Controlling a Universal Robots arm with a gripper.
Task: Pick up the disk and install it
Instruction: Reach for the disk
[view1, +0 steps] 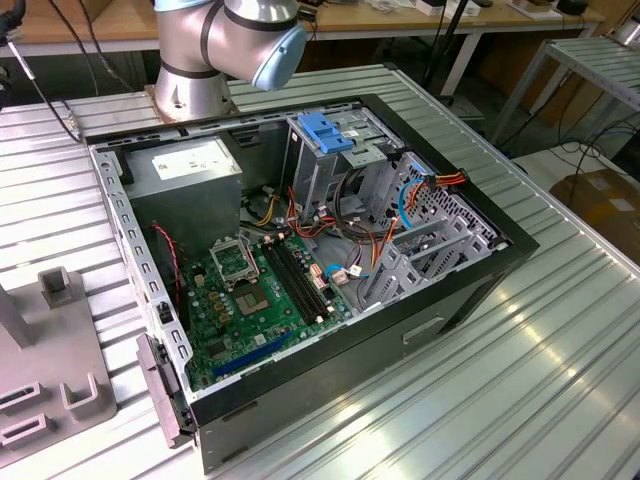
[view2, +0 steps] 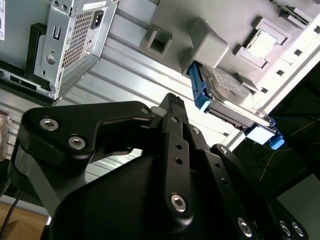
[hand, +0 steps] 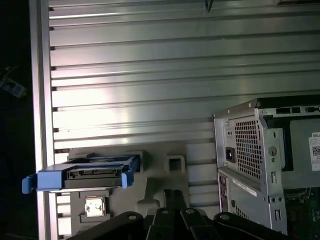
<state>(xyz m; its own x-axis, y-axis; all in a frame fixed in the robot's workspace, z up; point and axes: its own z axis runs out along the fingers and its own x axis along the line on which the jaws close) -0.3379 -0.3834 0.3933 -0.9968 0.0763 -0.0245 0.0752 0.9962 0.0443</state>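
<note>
Fingers (hand: 169, 197): pressed together, holding nothing.
Disk (hand: 95, 173): seated in the grey holder (hand: 155, 175) on the tabletop (hand: 150, 75), near the fingers but untouched.

My claw (view2: 171, 101) is matt black, its links studded with bright steel screws. The disk (view2: 226, 86) has a dull grey metal lid, edged by a rail (view2: 196, 90) of smooth, bright blue plastic. The holder (view2: 207, 42) under it looks like matt grey plastic. The surface (hand: 150, 75) is ribbed bare aluminium with a soft sheen. The computer case (hand: 272, 165) is plain grey sheet metal, perforated at its vent.
</note>
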